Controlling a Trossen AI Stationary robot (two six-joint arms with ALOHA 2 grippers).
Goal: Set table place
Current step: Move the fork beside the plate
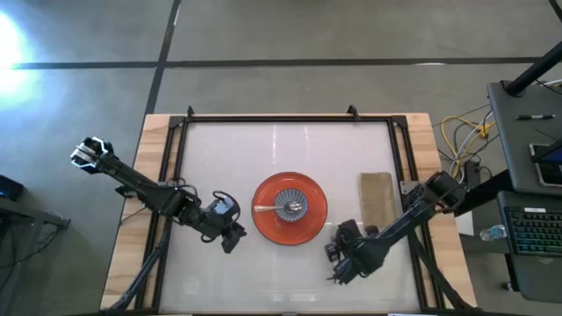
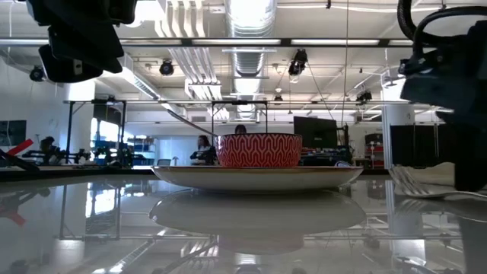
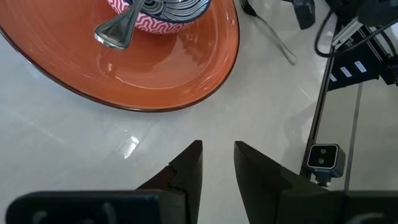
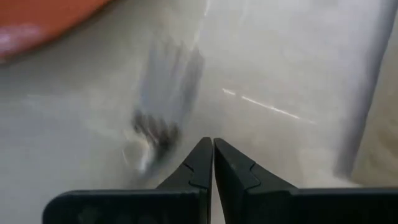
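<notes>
While the glossy white table [image 1: 219, 158] already carries an orange plate [image 1: 312, 230] near its middle, topped by a red-and-white patterned bowl [image 1: 291, 205] with a metal spoon [image 1: 266, 209] in it, the step in hand looks to be the cutlery. The right gripper [image 1: 339, 261], fingers pressed together and holding nothing, hovers over a fork [image 3: 273, 36] lying just right of the plate, so it must spread them before grasping. The left gripper [image 1: 230, 239] waits left of the plate, fingers slightly apart and empty; a flat brown napkin [image 1: 376, 198] lies toward the right edge.
</notes>
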